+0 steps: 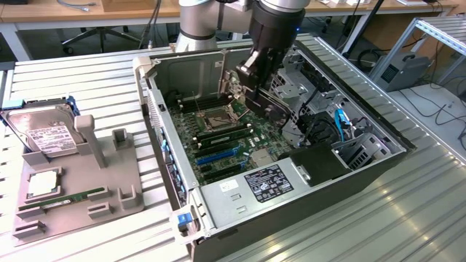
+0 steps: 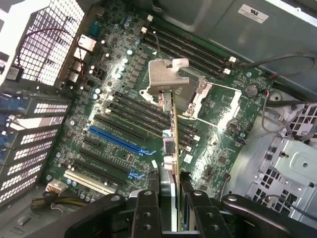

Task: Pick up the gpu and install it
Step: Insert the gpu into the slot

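Slatted aluminium table (image 1: 378,218) carries everything. PC case (image 1: 378,164) lies on its side on it, open side up.

Nearest end of the case: power supply (image 1: 266,183), label up.

Beside the case, on the exterior view's left: grey fixture (image 1: 109,164). It holds a RAM stick (image 1: 69,199) lying flat in the near part, a square silver CPU (image 1: 43,183) behind that, and a hard drive (image 1: 43,134) with a white label at the far end. All three are well apart from the case.

Inside the case: motherboard (image 1: 226,136) flat on the case floor. The long blue slot (image 2: 119,139) and the black slots next to it are bare. CPU socket (image 1: 218,117) is deeper in, past the slots.

Over the middle of the case: gripper (image 2: 170,206) is clenched on the gpu (image 2: 170,148), with one finger (image 2: 148,210) on each face of the card. The wrist view sees the card edge-on. Its silver bracket (image 2: 166,79) is at the end away from the gripper. In the exterior view the card hangs inside the case opening above the board, near the socket. It's not seated in a slot. Can't tell whether the lower edge touches anything.

Arm (image 1: 273,27) comes down into the case from its far end.

Beyond the case: wooden desks (image 1: 73,11) and cables.
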Robot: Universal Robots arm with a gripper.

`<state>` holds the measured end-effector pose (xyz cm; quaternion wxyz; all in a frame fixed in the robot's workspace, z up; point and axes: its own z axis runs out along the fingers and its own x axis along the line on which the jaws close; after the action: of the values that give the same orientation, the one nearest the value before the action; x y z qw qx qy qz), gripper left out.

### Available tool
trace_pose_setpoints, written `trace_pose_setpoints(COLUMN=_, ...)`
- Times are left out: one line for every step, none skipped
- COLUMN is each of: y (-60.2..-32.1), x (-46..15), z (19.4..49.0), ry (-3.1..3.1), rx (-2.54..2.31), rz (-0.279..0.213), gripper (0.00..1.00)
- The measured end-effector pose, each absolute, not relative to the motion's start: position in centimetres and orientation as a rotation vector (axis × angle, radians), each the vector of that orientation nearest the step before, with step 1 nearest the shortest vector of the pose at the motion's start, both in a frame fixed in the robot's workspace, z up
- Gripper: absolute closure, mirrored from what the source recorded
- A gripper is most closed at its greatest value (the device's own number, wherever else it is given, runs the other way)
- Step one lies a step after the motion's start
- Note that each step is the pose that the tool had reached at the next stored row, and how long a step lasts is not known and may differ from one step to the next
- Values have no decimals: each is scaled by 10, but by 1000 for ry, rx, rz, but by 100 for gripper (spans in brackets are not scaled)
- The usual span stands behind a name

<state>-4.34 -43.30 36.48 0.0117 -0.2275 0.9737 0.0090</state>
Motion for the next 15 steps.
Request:
trace_pose_setpoints(y=-433, x=-43, z=365, ry=3020, rx=-778, rz=29, gripper=73)
trace_pose_setpoints(y=-433, x=-43, z=365, ry=3016, rx=-795, rz=29, gripper=73)
trace_pose_setpoints(y=-433, x=-43, z=365, ry=3011, rx=-812, rz=29, gripper=73)
trace_pose_setpoints(y=-433, x=-43, z=365, ry=3005, rx=-834, rz=29, gripper=73)
trace_pose_setpoints(y=-433, x=-43, z=364, ry=3001, rx=-850, rz=30, gripper=73)
trace_pose_setpoints(y=-433, x=-43, z=364, ry=2996, rx=-866, rz=30, gripper=73)
trace_pose_setpoints(y=-433, x=-43, z=364, ry=2992, rx=-881, rz=30, gripper=73)
trace_pose_setpoints(y=-433, x=-43, z=364, ry=2988, rx=-896, rz=30, gripper=73)
trace_pose_setpoints(y=-433, x=-43, z=364, ry=2983, rx=-912, rz=30, gripper=73)
trace_pose_setpoints(y=-433, x=-43, z=364, ry=2978, rx=-927, rz=31, gripper=73)
trace_pose_setpoints(y=-433, x=-43, z=364, ry=2973, rx=-943, rz=31, gripper=73)
trace_pose_setpoints(y=-433, x=-43, z=364, ry=2969, rx=-958, rz=31, gripper=73)
trace_pose_setpoints(y=-433, x=-43, z=364, ry=2964, rx=-974, rz=31, gripper=73)
trace_pose_setpoints(y=-433, x=-43, z=364, ry=2957, rx=-993, rz=31, gripper=73)
trace_pose_setpoints(y=-433, x=-43, z=364, ry=2953, rx=-1007, rz=32, gripper=73)
